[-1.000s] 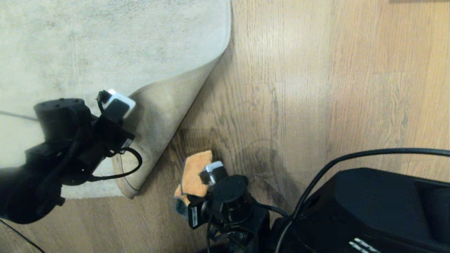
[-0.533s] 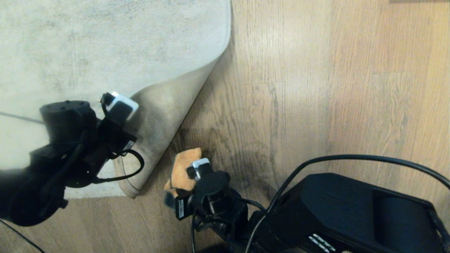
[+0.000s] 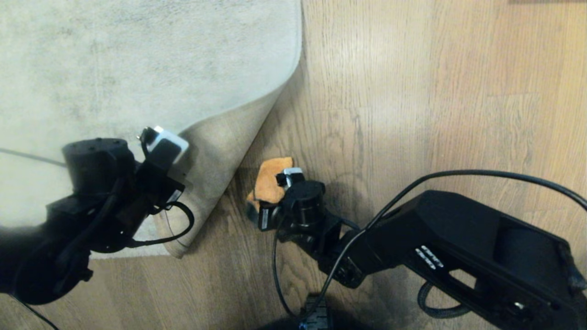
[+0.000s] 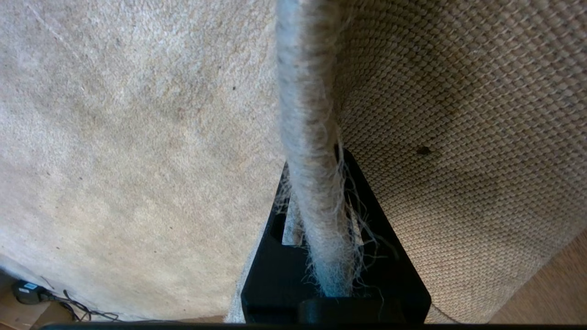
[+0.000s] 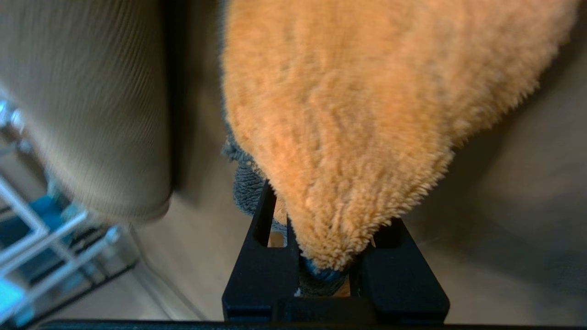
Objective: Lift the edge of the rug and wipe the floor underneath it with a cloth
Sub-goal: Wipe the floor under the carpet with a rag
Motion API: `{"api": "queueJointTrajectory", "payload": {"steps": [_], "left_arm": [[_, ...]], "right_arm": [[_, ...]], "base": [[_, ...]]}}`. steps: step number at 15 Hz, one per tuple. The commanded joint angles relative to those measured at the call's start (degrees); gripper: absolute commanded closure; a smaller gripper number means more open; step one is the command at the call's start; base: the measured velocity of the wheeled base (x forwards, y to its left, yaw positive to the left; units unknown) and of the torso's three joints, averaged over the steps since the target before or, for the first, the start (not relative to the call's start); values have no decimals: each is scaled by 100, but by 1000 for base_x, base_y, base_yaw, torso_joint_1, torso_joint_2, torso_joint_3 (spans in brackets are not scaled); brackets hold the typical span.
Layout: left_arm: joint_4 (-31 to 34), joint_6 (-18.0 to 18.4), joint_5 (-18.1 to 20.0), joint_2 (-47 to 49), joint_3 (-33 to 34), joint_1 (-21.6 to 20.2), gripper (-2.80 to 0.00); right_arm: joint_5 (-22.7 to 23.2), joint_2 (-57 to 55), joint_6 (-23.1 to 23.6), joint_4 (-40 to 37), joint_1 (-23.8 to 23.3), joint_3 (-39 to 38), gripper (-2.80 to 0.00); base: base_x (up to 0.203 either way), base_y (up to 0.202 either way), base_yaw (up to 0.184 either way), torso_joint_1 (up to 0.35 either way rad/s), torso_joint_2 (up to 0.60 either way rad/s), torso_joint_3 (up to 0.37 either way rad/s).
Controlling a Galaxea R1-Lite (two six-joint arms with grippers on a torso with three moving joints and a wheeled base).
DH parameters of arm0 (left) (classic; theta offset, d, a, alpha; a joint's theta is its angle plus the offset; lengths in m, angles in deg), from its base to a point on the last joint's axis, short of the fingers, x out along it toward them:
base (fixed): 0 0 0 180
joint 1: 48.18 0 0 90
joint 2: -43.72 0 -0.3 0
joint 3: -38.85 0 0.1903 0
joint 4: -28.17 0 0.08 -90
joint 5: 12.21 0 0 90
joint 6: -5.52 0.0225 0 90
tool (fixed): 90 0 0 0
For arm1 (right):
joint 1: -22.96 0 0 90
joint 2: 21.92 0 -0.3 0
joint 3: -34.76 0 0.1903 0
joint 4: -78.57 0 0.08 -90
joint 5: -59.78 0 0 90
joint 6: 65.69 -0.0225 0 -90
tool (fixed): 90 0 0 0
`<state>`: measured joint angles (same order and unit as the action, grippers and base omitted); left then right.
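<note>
The left end effector point(image 4: 321, 256) is clenched on the edge point(image 4: 307, 137) of the big grey-beige short-pile rug. It holds the corner folded up, so the tan woven backing point(image 3: 220, 156) faces up and to the right in the head view.

The brown wood-grain plank floor point(image 3: 412, 114) shows beside the fold, w/ dark grain lines near the lifted part.

The right end effector point(image 5: 328, 261) is grasping the small orange-yellow soft cloth point(image 5: 367, 114); a dark grey part point(image 5: 245, 183) of it hangs at one side. In the head view the cloth point(image 3: 270, 176) lies on the floor just beside the lifted backing, approx. at the middle of the fold. The right arm reaches to it from the lower right.
</note>
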<state>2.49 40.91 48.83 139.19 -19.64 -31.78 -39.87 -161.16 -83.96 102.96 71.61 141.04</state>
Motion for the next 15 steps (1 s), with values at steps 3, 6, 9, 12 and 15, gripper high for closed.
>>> {"api": "queueJointTrajectory", "payload": {"steps": [3, 6, 9, 12, 15], "left_arm": [[-26, 21, -13, -106, 59, 4, 0], [-26, 13, -13, -187, 67, 4, 0], [-17, 12, -13, -253, 67, 18, 0], [-17, 3, -13, -342, 111, 40, 0], [-17, 2, -13, -442, 200, 30, 0]], "right_arm": [[-20, 645, 33, -88, -302, -283, 0], [-20, 1144, 240, -67, -549, -967, 0], [-20, 1735, 282, -51, -775, -1803, 0], [-18, 2210, 297, -12, -844, -2753, 0], [-20, 2398, 307, 258, -549, -3593, 0]], "base": [[0, 0, 0, 0, 0, 0], [0, 0, 0, 0, 0, 0], [0, 0, 0, 0, 0, 0], [0, 0, 0, 0, 0, 0], [0, 0, 0, 0, 0, 0]]}}
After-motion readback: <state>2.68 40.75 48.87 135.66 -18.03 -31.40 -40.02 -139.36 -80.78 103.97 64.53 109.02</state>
